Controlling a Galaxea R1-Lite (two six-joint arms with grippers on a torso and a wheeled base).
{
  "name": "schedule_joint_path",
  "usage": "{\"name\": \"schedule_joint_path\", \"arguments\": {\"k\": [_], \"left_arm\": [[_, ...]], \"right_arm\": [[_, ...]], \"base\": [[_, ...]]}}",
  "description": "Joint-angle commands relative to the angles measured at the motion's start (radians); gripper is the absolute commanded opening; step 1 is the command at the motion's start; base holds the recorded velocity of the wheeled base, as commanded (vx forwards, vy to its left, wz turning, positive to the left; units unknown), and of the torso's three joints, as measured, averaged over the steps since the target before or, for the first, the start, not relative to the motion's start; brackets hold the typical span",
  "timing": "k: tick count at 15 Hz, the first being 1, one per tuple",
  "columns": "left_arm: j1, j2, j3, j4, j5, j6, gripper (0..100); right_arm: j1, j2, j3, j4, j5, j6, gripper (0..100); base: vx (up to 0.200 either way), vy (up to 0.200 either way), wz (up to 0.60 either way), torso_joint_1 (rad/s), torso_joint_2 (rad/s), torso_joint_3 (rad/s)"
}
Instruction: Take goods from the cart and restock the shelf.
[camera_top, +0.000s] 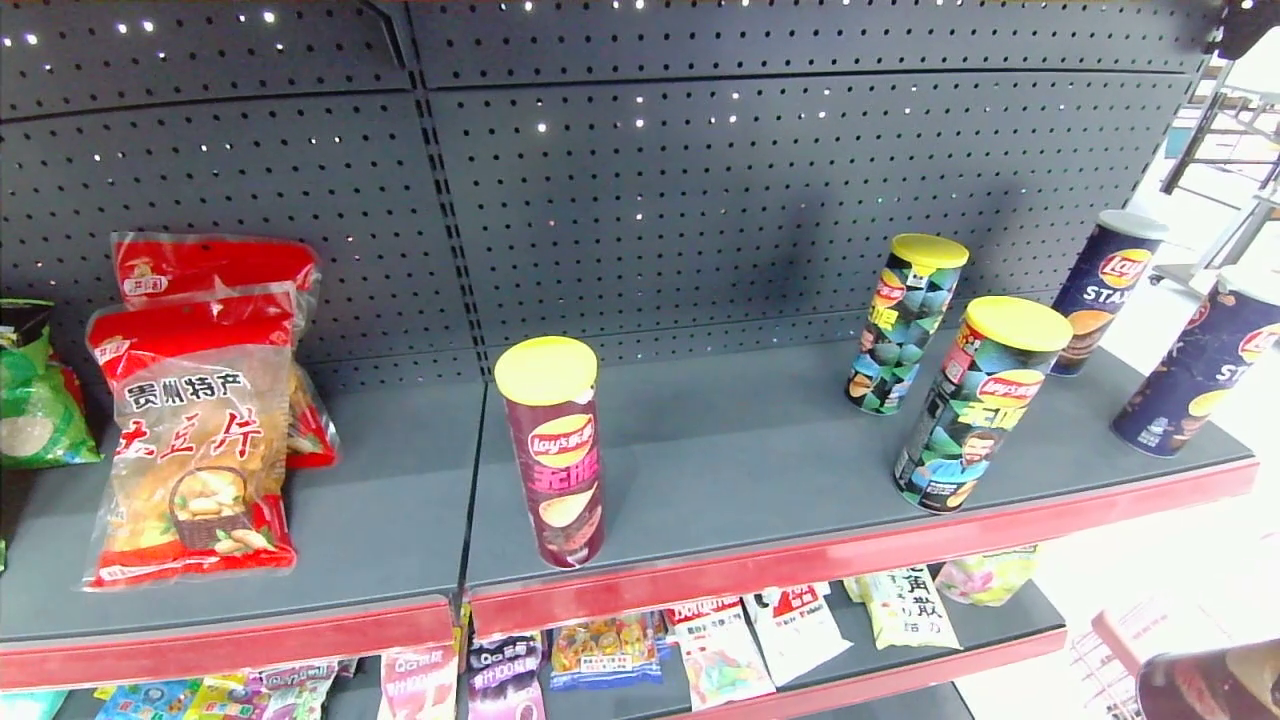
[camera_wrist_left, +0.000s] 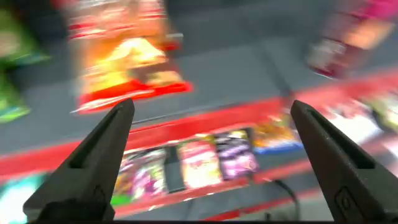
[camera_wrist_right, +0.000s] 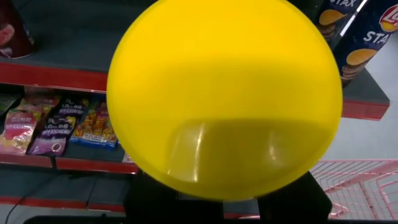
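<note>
On the head view's upper shelf (camera_top: 760, 470), a purple canister (camera_top: 552, 450) stands upright near the front edge, bare deck beside it, likely the restock slot. Left wrist view: left end effector (camera_wrist_left: 208, 149) hangs off the shelf lip, fingers (camera_wrist_left: 93, 162) wide apart, moving, clear of the goods. Right wrist view: right end effector (camera_wrist_right: 225, 199), judged clamped on the held canister (camera_wrist_right: 224, 93), holds it yellow-lidded end toward the camera, near the pink cart (camera_wrist_right: 364, 183).

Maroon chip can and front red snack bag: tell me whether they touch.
Apart. The head view shows bare grey shelf and a panel seam between the maroon chip can and the front red snack bag.
</note>
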Motion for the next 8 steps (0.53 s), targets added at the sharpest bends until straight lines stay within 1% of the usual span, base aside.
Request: {"name": "schedule_joint_path", "arguments": {"k": [1, 2, 3, 5, 8], "left_arm": [[-0.156, -0.152, 0.067, 0.067, -0.012, 0.029, 100], [-0.156, -0.19, 0.085, 0.072, 0.085, 0.026, 100], [-0.158, -0.23, 0.11, 0.069, 0.169, 0.011, 100], [-0.158, -0.227, 0.114, 0.059, 0.227, -0.014, 100], [-0.158, -0.229, 0.131, 0.058, 0.229, -0.014, 100]], "right_arm": [[0.001, 0.003, -0.001, -0.002, 0.004, 0.0, 0], [-0.001, 0.003, -0.001, -0.004, 0.003, 0.0, 0], [0.001, 0.001, -0.001, -0.002, 0.003, 0.0, 0], [0.001, 0.004, -0.001, -0.004, 0.004, 0.0, 0], [0.001, 0.001, -0.001, -0.004, 0.003, 0.0, 0]], "base": [[0.0, 0.0, 0.0, 0.0, 0.0, 0.0], [0.0, 0.0, 0.0, 0.0, 0.0, 0.0], [0.0, 0.0, 0.0, 0.0, 0.0, 0.0], [0.0, 0.0, 0.6, 0.0, 0.0, 0.005], [0.0, 0.0, 0.6, 0.004, 0.0, 0.002]]}}
